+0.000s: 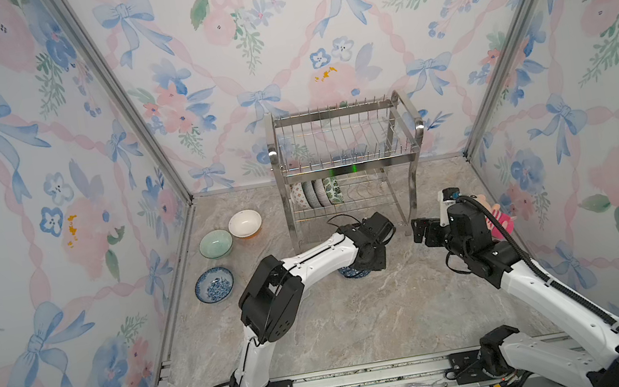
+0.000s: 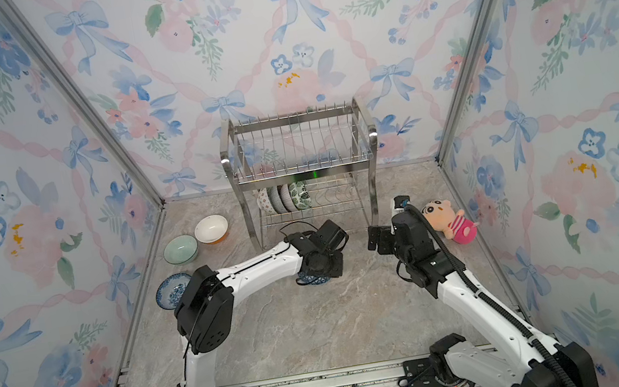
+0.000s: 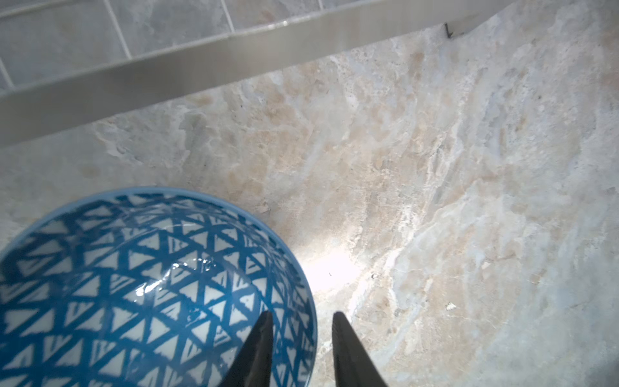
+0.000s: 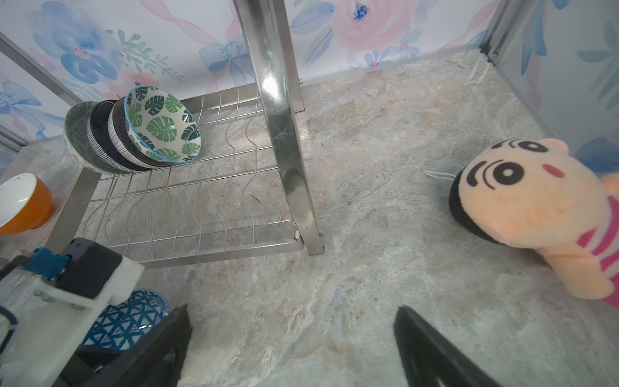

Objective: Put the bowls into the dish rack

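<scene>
The marble desk point(image 1: 341, 324) carries the dish rack point(image 1: 345, 167) at twelve o'clock. Four bowls point(image 1: 316, 193) stand on edge in its lower tier, and three loose bowls point(image 1: 215, 244) sit around nine o'clock. The blue-triangle bowl point(image 3: 134, 284) rests near centre, just off the rack's six o'clock side. The left tool point(image 3: 301, 316) straddles its rim, fingers parted, not pinching. The right tool point(image 4: 294, 310) gapes empty. A thin pinch on that glazed rim could slip, tipping the bowl against the rack.
</scene>
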`<state>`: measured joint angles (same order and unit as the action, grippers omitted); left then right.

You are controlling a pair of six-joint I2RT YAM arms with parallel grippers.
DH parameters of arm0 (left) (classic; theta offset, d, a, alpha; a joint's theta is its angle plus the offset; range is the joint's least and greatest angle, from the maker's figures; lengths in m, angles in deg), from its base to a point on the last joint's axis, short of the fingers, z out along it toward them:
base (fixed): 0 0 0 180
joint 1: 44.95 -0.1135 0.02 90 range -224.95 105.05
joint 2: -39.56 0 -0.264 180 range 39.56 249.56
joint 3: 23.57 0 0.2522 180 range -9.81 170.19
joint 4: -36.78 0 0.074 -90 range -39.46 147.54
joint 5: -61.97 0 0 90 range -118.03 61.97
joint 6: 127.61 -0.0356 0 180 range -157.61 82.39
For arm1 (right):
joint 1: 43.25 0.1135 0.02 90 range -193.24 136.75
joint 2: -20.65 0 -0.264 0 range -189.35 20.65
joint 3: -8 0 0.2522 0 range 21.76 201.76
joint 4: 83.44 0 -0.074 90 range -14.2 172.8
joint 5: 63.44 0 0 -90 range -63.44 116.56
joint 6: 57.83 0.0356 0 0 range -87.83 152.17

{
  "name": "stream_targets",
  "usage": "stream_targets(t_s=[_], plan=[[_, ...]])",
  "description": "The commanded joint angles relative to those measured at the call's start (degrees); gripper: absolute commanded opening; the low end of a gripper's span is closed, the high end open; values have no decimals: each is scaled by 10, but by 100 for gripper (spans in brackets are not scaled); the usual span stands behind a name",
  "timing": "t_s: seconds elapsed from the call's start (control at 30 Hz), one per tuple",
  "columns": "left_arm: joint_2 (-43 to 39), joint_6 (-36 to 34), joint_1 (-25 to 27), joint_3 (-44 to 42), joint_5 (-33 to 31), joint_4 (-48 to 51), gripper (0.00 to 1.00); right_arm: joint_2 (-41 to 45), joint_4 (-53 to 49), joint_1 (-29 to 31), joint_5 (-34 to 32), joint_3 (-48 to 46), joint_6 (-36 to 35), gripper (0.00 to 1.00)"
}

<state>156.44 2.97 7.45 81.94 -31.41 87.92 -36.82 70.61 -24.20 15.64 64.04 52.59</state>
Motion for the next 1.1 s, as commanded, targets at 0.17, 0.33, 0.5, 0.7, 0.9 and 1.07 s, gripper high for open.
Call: stream_targets(t_s=[0.17,0.33,0.5,0.7,0.9,1.07], plan=[[-41,-39,-1,11,-37,11,36,-1,0,-11,17,-5,8,96],[-80,-65,-4,10,-81,19,39,-3,-1,-10,26,0,15,96],[-115,-91,-11,8,-122,24,50,-9,-6,-10,38,10,14,96],[-171,-112,-24,-3,-188,28,64,-24,-17,3,52,28,11,97],[-232,-133,-45,-34,-255,27,88,-46,-23,40,34,51,3,97],[-280,-157,-49,-65,-333,20,98,-78,-34,85,8,80,-10,97]])
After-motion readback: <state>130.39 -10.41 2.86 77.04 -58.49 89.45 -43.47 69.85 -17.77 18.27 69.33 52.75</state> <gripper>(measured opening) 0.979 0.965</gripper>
